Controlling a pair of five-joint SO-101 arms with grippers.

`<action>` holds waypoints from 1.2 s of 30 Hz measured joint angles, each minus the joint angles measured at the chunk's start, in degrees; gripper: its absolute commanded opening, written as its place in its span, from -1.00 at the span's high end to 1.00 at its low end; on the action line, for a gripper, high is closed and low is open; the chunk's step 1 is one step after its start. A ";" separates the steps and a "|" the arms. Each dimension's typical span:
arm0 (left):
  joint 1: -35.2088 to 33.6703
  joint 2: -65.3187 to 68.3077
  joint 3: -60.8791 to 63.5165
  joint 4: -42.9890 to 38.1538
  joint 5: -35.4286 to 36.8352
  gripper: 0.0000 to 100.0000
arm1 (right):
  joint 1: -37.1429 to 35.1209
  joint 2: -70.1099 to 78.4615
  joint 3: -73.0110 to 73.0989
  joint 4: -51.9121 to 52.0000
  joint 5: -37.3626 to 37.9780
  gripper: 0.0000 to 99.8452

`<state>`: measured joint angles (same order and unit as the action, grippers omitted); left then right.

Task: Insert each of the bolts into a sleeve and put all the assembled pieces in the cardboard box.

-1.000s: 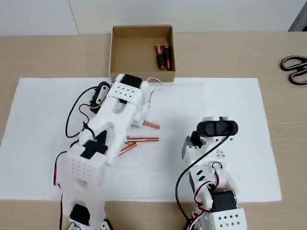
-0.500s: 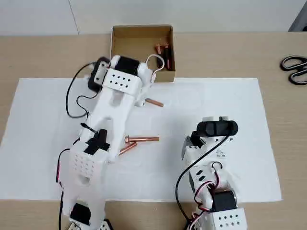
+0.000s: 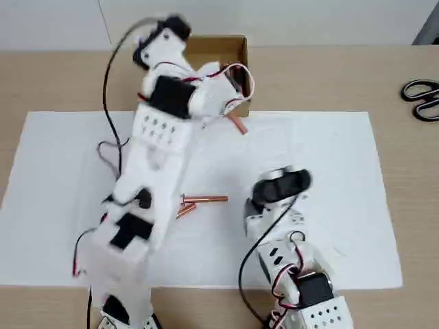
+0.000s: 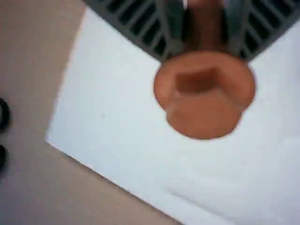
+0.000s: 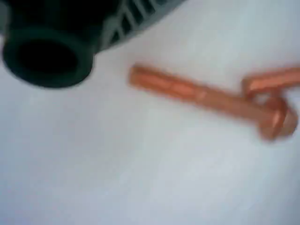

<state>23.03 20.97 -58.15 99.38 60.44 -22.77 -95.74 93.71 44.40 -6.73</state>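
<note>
The left claw (image 4: 202,28) is pressed onto the shaft of a copper-coloured metal bolt (image 4: 204,96). The bolt is held over the white paper sheet (image 3: 322,151) on the counter (image 3: 357,75), just beside the front wall of the brown cardboard box (image 3: 218,42). No sleeve can be made out on it, though the shaft is largely hidden. If it is bare, an unassembled piece would be boxed, and if released here it would likely be dropped outside the box.

A long loose copper bolt (image 3: 204,199) and a shorter loose copper bolt (image 3: 184,210) lie mid-sheet. To their right, a black cylindrical sleeve (image 5: 43,60) is pinched by the right claw (image 5: 56,28). A tilted approach could jam the insertion or push these bolts away.
</note>
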 measured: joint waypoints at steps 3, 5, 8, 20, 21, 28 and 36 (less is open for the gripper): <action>2.55 -10.73 3.34 0.00 -9.23 0.99 | -0.70 0.00 -0.09 -4.48 5.98 0.99; 2.99 -17.49 7.65 0.00 -13.54 0.99 | -0.88 0.00 -0.09 -7.91 9.76 0.99; 2.46 -26.20 16.00 0.00 -18.73 0.99 | -1.05 0.00 0.26 -13.10 14.77 0.99; 0.53 -51.78 51.52 -23.82 -31.56 0.99 | 1.49 0.00 2.81 -34.02 19.08 0.99; 0.53 -53.54 55.65 -28.75 -31.82 0.99 | 1.58 0.00 2.81 -35.34 17.85 0.99; 0.70 -64.79 85.01 -59.96 -32.26 0.99 | 1.67 0.00 2.81 -40.97 15.74 0.99; 0.70 -75.96 107.08 -77.19 -32.62 0.99 | 0.70 0.00 2.81 -38.86 15.74 0.99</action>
<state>23.74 -54.99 48.92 22.20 27.82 -22.07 -95.74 96.53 5.54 9.01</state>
